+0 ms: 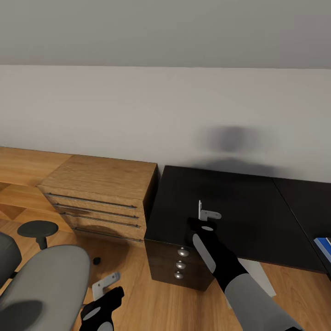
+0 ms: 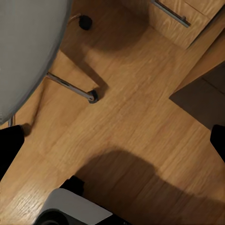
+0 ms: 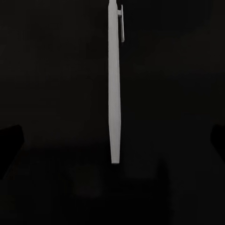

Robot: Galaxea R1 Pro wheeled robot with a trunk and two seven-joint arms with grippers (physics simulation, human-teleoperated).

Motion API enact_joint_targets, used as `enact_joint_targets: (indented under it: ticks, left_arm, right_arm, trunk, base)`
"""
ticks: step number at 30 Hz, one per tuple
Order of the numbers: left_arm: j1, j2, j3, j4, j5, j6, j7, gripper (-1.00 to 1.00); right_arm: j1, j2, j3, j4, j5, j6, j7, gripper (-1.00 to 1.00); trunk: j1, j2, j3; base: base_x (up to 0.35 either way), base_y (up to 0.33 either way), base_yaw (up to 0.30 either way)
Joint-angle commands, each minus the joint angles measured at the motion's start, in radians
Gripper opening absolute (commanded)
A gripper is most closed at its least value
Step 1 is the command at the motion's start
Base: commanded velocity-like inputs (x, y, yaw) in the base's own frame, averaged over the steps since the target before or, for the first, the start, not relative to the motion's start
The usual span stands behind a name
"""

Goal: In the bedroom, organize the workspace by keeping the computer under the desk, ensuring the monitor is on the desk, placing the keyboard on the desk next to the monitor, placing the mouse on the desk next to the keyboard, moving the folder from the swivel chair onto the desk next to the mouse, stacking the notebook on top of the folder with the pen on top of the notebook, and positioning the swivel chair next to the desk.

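Right now the right gripper (image 1: 208,214) hangs over the black rectangular desk (image 1: 257,220), near its front edge and toward its left end, with its two black fingers (image 1: 212,214) spread wide and nothing between them. Seen from the right wrist, a slim white pen (image 3: 114,89) with a clip at one end lies flat on the dark desk top, directly under that gripper and between the dark finger tips at the picture's sides; the fingers stand apart from it.

Down at the left, the left gripper (image 1: 106,281) hovers high over the light wooden plank floor (image 2: 140,117), its black fingers parted and empty. Just beside it is the grey padded seat of the swivel chair (image 1: 41,285), whose metal leg ends in a small black caster (image 2: 93,96) in the left wrist view.

At the desk's left end, three round silver knobs (image 1: 180,265) run down a dark drawer front. A light wooden chest of drawers (image 1: 103,195) with long metal handles stands against the white wall (image 1: 138,110), a narrow gap away from the desk's left side. At the desk's far right edge, a blue flat object (image 1: 324,246) is partly cut off; what it is cannot be told.
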Motion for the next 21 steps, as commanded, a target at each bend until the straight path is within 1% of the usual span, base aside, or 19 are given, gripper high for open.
enact_joint_targets:
  ticks: [1, 3, 11, 19, 21]
  left_arm:
    - [-0.001, 0.001, -0.002, 0.001, 0.004, 0.006, 0.007, 1.00]
    - [-0.001, 0.001, -0.002, 0.007, 0.004, 0.006, 0.008, 1.00]
    - [-0.001, 0.001, -0.003, 0.023, 0.002, 0.006, 0.008, 1.00]
    - [-0.001, 0.001, -0.005, 0.025, 0.002, 0.006, 0.009, 1.00]
    - [-0.001, 0.001, -0.005, 0.025, 0.002, 0.006, 0.009, 1.00]
  right_arm:
    - [-0.001, -0.001, 0.003, -0.002, -0.007, 0.004, -0.008, 1.00]
    - [-0.001, -0.001, 0.003, -0.002, -0.007, 0.004, -0.009, 1.00]
    - [-0.001, 0.000, 0.003, 0.000, -0.008, 0.005, -0.008, 1.00]
    - [-0.001, 0.001, 0.003, 0.002, -0.005, 0.005, -0.008, 1.00]
    - [-0.001, 0.001, 0.003, 0.002, -0.005, 0.005, -0.008, 1.00]
  trunk:
    - [0.000, -0.001, -0.001]
    - [0.000, -0.001, -0.001]
    - [0.000, -0.001, -0.001]
    - [0.000, -0.001, -0.001]
    - [0.000, -0.001, -0.001]
  base:
    - [0.034, 0.000, 0.000]
    - [0.096, 0.000, 0.000]
    - [0.209, 0.000, 0.000]
    - [0.052, 0.000, 0.000]
    - [0.171, 0.000, 0.000]
